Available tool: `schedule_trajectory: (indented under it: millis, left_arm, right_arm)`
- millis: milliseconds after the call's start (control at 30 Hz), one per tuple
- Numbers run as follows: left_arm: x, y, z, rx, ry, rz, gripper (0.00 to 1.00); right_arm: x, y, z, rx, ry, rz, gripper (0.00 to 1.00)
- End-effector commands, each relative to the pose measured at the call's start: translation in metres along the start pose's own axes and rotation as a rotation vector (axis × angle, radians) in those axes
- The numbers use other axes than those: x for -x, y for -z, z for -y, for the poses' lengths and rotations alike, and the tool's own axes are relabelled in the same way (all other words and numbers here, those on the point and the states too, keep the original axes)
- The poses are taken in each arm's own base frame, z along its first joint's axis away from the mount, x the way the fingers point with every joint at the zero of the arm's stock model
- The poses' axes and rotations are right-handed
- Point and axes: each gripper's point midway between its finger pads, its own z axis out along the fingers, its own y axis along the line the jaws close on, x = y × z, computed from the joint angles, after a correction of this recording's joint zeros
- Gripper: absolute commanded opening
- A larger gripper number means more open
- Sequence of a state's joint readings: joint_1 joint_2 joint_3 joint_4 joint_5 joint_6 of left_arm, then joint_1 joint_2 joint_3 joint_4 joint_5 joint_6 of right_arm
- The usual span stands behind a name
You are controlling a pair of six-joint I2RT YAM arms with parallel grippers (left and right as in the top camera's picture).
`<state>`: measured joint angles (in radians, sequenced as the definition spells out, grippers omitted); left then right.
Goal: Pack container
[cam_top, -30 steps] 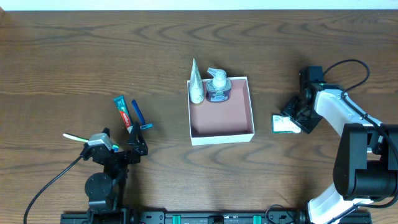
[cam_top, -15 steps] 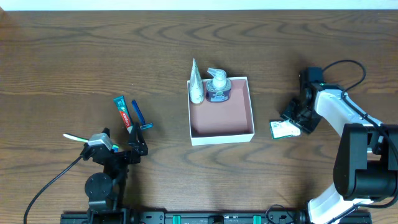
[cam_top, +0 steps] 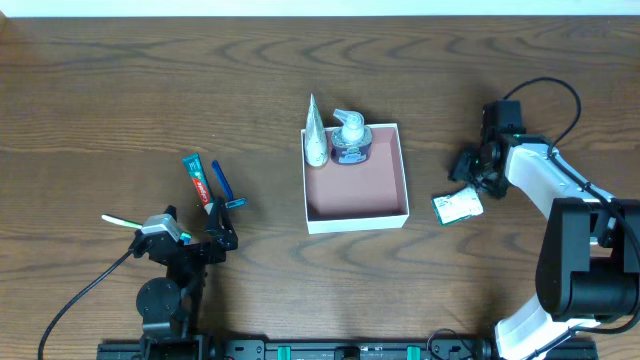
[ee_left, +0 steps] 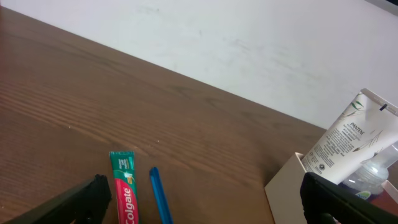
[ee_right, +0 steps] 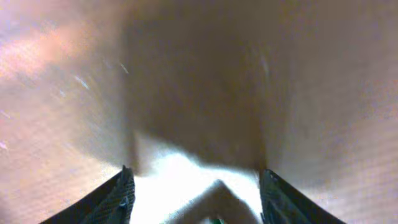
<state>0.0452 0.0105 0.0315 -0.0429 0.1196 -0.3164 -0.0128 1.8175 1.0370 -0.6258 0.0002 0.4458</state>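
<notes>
Holding only a tube (cam_top: 316,135) and a pump bottle (cam_top: 350,140), the box (cam_top: 357,221) lacks the toothpaste (cam_top: 198,180), razor (cam_top: 223,187) and packet (cam_top: 457,207) on the counter (cam_top: 120,90); the left gripper (ee_left: 202,190) gapes empty, while the right gripper's (cam_top: 466,172) hold cannot be told.

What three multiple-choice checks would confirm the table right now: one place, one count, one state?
1. Where is the small white-and-green packet relative to the square white cardboard box with the pink inside?
A. Inside it
B. On the brown wooden table, right of it
C. Left of it

2. How many items sit in the box?
A. None
B. Two
C. Four

3. The left gripper is:
A. Open, holding nothing
B. Shut on the packet
C. Out of view

Answers:
1 B: the overhead view shows the packet on bare wood outside the box wall.
2 B: only a white tube and a clear pump bottle sit at its far wall.
3 A: the left wrist view shows its fingers wide apart with nothing held between them.
</notes>
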Motion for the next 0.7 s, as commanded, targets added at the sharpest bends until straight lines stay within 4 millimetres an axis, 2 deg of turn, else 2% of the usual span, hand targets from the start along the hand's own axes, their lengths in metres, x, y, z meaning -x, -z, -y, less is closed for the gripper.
schedule_trajectory:
  millis: [0, 200, 333, 533, 667]
  left_arm:
    - [-0.014, -0.002, -0.008, 0.02, -0.006, -0.033, 0.98]
    - [-0.014, -0.002, -0.008, 0.02, -0.006, -0.033, 0.98]
    - [-0.014, -0.002, -0.008, 0.02, -0.006, -0.033, 0.98]
    - [-0.014, -0.002, -0.008, 0.02, -0.006, -0.033, 0.98]
    - [-0.014, -0.002, -0.008, 0.02, -0.006, -0.033, 0.98]
  right_arm:
    - [-0.014, -0.001, 0.013, -0.063, -0.121, -0.051, 0.67]
    - [-0.03, 0.003, 0.032, -0.159, -0.207, -0.099, 0.86]
    - [-0.04, 0.006, 0.036, -0.174, -0.244, -0.141, 0.93]
    - [-0.057, 0.008, 0.023, -0.13, -0.313, -0.221, 0.99]
    - [-0.058, 0.007, 0.012, -0.108, -0.385, -0.219, 0.99]
